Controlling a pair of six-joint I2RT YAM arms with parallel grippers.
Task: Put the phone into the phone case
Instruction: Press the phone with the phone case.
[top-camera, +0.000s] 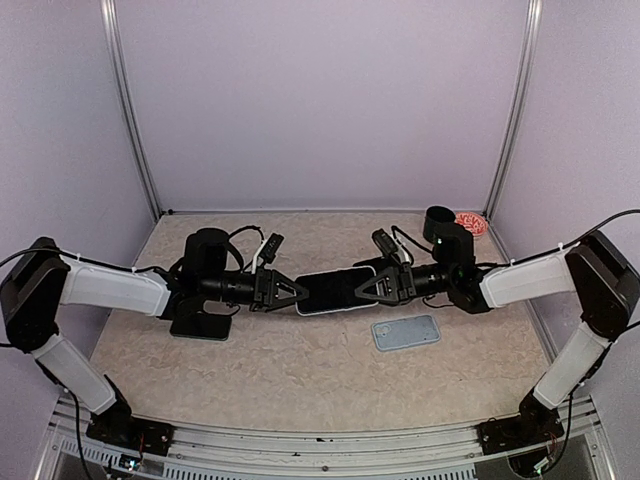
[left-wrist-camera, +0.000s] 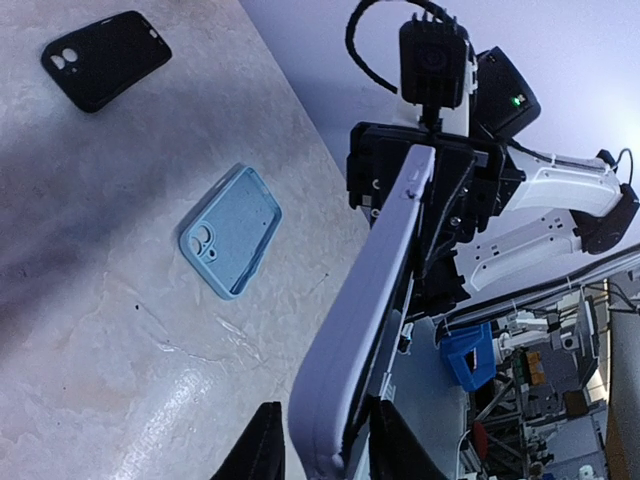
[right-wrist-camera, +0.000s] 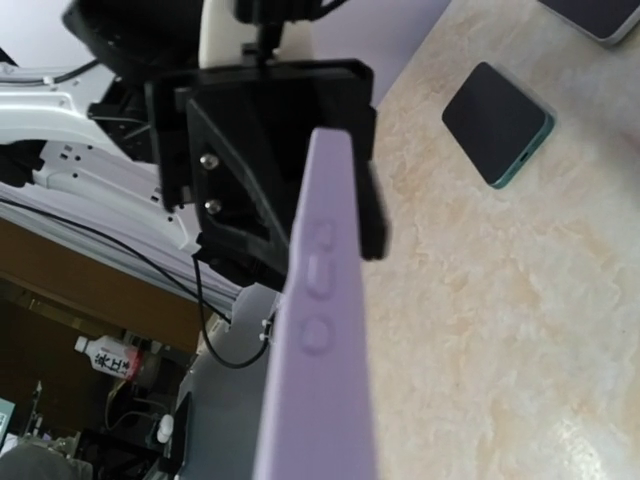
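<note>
Nearest the arm bases, a light blue soft phone case (top-camera: 406, 332) lies flat and empty on the beige marbled table (top-camera: 300, 385), at about 4 o'clock from the table's middle. Its camera cut-out is visible from the left wrist.

Just beyond it, towards 10 o'clock and raised off the surface, a lavender-edged phone with a dark screen (top-camera: 335, 290) spans the gap between the two arms. The left gripper (top-camera: 298, 293) takes its 9 o'clock end and the right gripper (top-camera: 360, 288) its 3 o'clock end. Each pair of jaws straddles the phone closely. The right pair is clamped on it, but I cannot tell whether the left pair is clamped on it or only flanks it.

The left wrist view also shows a black phone case (left-wrist-camera: 105, 58) lying on the table, well apart from the blue one. The right wrist view shows a dark slab with a teal rim (right-wrist-camera: 497, 122) lying flat.

Farthest back, at 2 o'clock, a small red-and-white round object (top-camera: 471, 222) sits in the corner.
</note>
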